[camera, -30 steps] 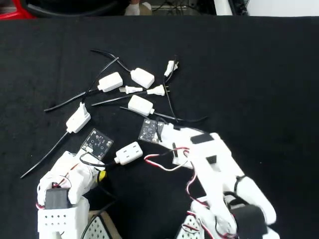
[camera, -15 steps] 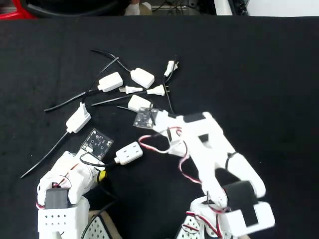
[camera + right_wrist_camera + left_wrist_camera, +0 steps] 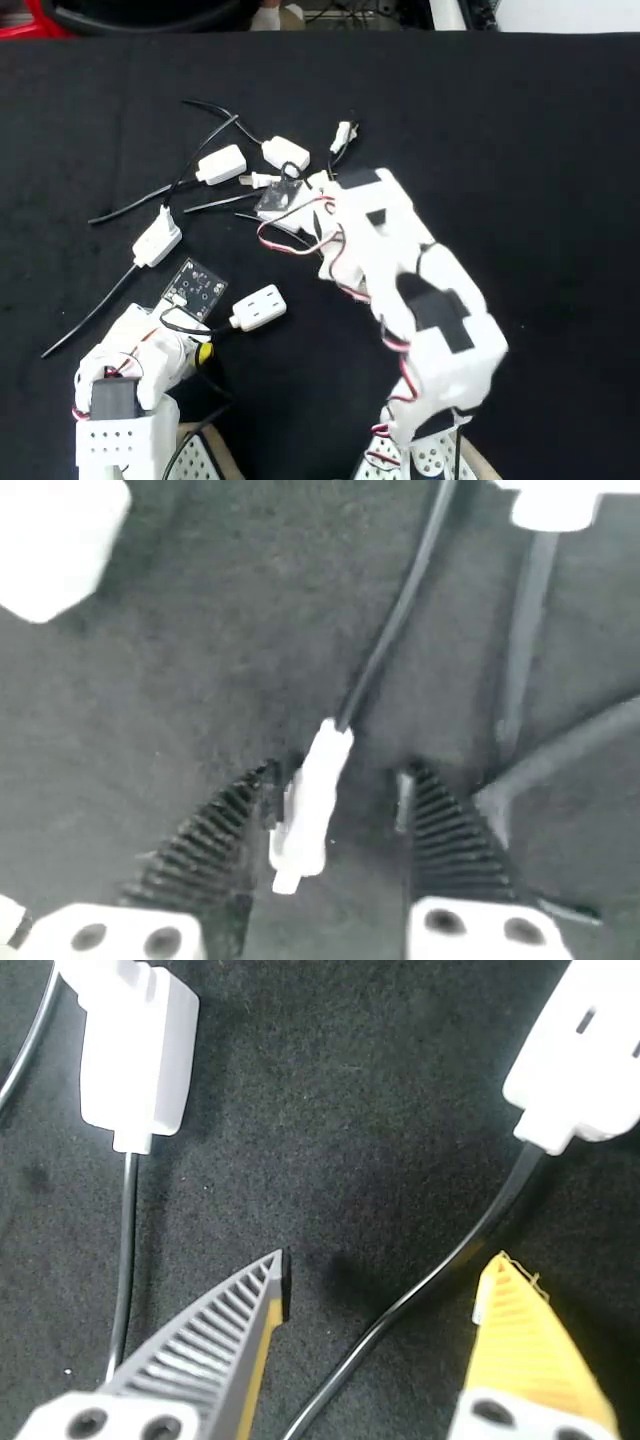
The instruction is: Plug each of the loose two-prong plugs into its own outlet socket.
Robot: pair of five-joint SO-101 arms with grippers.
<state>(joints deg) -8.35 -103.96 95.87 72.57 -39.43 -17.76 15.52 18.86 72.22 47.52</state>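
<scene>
The right gripper (image 3: 338,780) stands open and low over the black table (image 3: 180,660), holding nothing. A small white two-prong plug (image 3: 305,815) lies between its ribbed fingers (image 3: 215,825). The plug sits off centre in the gap, close against one finger and well clear of the other. Its black lead (image 3: 400,610) runs straight out ahead of the tips, so the prongs probably point back toward the gripper's base.

The step in hand looks like the pickup of this plug. To do it well, the gripper should shift sideways until the plug lies midway in the gap. It should then drop until the tips bracket the white body rather than the lead, and close slowly. A lopsided close would likely push the plug along the cloth or twist it. The grip should leave the prong end free, since it must later meet a socket's slots. The other cords (image 3: 520,630) just outside the far finger should stay out of the close.

The left gripper (image 3: 388,1265) is also wide open and empty, straddling a black cord (image 3: 440,1270). A white outlet socket (image 3: 585,1050) lies just ahead of its yellow finger (image 3: 520,1330), and a second white block (image 3: 135,1040) lies ahead of the grey one. From here it seems well placed to steady that socket.
</scene>
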